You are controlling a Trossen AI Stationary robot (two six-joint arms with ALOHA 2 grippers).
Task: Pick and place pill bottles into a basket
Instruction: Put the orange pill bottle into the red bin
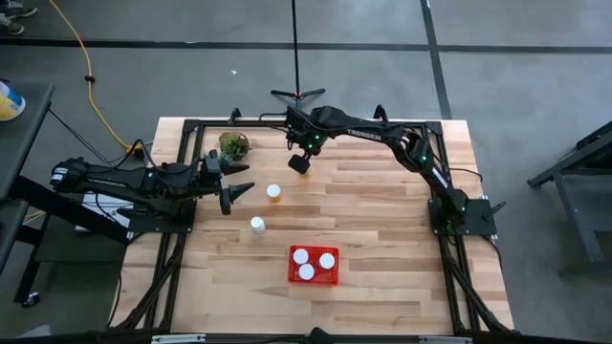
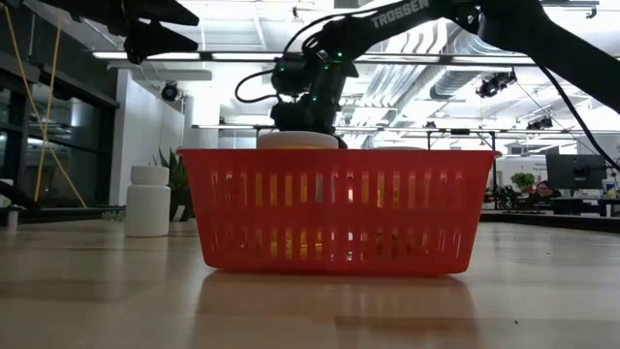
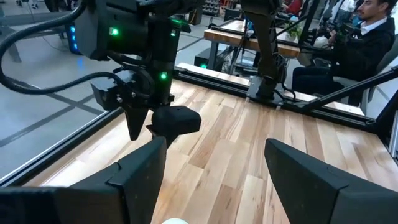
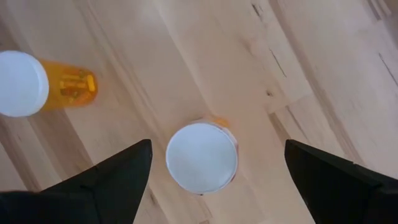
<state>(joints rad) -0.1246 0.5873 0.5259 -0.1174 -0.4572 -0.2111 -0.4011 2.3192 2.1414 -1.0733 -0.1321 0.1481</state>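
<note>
Right gripper [image 4: 211, 171] spread wide, poised directly above upright orange pill bottle with white cap [image 4: 202, 157] near bench far edge, not touching. Left gripper [image 1: 236, 187] spread, near bench left edge. Three white-capped bottles [image 1: 314, 263] inside red perforated plastic basket [image 1: 315, 281] toward bench near edge. Two more bottles [image 1: 265, 207] upright on bench between left gripper and basket.

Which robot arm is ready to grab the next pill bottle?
Probably right. The right gripper hangs open straight above a bottle, one finger each side. The left gripper, open too, is held high above the bench.
</note>
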